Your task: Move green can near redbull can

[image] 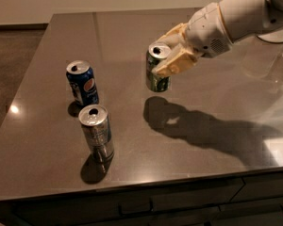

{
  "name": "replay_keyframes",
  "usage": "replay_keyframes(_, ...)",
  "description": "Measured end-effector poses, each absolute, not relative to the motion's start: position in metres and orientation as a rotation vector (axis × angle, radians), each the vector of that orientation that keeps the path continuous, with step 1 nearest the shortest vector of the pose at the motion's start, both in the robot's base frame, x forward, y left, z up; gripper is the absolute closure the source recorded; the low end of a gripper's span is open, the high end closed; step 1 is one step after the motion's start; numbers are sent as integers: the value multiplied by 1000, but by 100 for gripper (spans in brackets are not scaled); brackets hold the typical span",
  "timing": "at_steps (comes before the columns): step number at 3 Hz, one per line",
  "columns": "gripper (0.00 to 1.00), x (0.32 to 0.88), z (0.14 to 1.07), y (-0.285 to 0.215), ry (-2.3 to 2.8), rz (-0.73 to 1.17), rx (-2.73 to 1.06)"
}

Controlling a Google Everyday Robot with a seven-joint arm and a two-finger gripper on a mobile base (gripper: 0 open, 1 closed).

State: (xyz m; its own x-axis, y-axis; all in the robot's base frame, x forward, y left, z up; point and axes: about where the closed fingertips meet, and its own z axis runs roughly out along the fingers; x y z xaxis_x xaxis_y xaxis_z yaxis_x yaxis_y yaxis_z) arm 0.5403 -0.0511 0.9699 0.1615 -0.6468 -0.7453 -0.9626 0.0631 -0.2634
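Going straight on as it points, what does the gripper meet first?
The gripper, holding the green can aloft, points left; likely the Pepsi can first, though it may pass above it.

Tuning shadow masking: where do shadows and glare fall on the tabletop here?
Camera view: the hand, shut on the green can over the middle of the table, throws a large dark shadow detached below-right; the redbull can and Pepsi can have short shadows at their bases; small glare spot near the left edge, pale patch far right.
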Motion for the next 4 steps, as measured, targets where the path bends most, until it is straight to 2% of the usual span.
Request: replay_keyframes(4,100,456,931,-21,1540,777,-1859)
